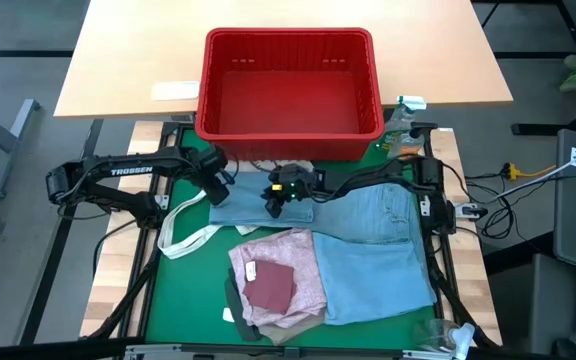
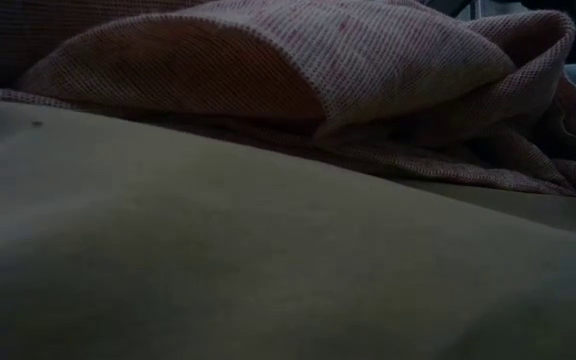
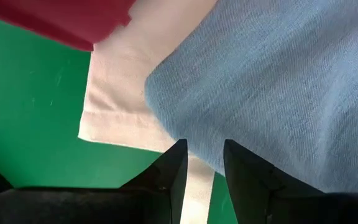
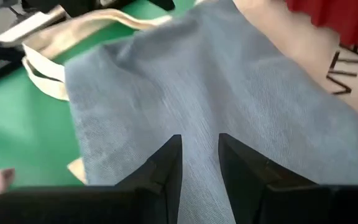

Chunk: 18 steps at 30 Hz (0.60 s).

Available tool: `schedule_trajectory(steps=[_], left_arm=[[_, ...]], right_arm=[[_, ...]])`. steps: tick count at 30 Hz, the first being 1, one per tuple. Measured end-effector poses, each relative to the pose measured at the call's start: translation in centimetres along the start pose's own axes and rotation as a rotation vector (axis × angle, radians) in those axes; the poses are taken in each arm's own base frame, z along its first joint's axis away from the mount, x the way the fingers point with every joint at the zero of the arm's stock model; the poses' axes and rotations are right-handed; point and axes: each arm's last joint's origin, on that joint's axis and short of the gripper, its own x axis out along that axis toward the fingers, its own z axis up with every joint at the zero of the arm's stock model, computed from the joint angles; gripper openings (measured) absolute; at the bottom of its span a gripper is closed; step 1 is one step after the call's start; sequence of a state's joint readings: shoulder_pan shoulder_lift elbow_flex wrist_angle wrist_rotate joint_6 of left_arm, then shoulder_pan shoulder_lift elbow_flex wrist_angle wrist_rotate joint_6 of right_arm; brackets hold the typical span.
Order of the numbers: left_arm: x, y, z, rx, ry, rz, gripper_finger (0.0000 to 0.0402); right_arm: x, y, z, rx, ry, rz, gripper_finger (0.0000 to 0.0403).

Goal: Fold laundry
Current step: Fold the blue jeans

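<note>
The light blue denim jeans (image 1: 368, 250) lie spread across the green mat (image 1: 183, 290), their left end over a white tote bag (image 1: 183, 235). At that end's far left corner, my left gripper (image 1: 220, 185) is part open above the denim. My right gripper (image 1: 278, 200) is part open above the same end, a little to the right. A mottled pink top (image 1: 278, 270) with a dark red patch lies crumpled at the near middle, on beige cloth (image 2: 218, 250). The low view shows only the pink top (image 2: 318, 70) and that cloth. My left gripper (image 3: 204, 152) hangs over the jeans' edge at a rounded corner (image 3: 191, 140) with its two fingers apart, coming steeply from above. The denim spreads away from under the fingers over the tote bag. One layer or several, I cannot tell. My right gripper (image 4: 199, 146) hangs over the denim (image 4: 197, 121) with its two fingers apart, slanting down from the table's right side. The cloth runs on from under the fingers toward the left arm, lying loosely over the tote bag.
A red plastic basket (image 1: 288, 85) stands just beyond the two grippers at the mat's far edge. The tote bag's straps (image 1: 173, 225) trail on the mat to the left. Bare green mat shows at the near left.
</note>
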<state>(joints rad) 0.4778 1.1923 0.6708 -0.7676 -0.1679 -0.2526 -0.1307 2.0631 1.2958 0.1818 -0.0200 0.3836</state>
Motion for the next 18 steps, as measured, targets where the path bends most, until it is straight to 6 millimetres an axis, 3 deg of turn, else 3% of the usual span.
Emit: schedule_trajectory(steps=[6,11,18], left_arm=[[0.0,-0.1,-0.1,-0.004,0.016,-0.033,0.0113],[0.0,-0.2,-0.4,-0.012,0.067,-0.104,0.0162],[-0.2,-0.1,-1.6,-0.181,0.216,-0.123,0.0224]], right_arm=[[-0.3,0.1,0.3,0.0,-0.009,0.004,0.0106],[-0.4,0.1,0.3,0.0,-0.007,0.003,0.0106],[-0.4,0.3,0.3,-0.016,0.014,0.051,0.0106]])
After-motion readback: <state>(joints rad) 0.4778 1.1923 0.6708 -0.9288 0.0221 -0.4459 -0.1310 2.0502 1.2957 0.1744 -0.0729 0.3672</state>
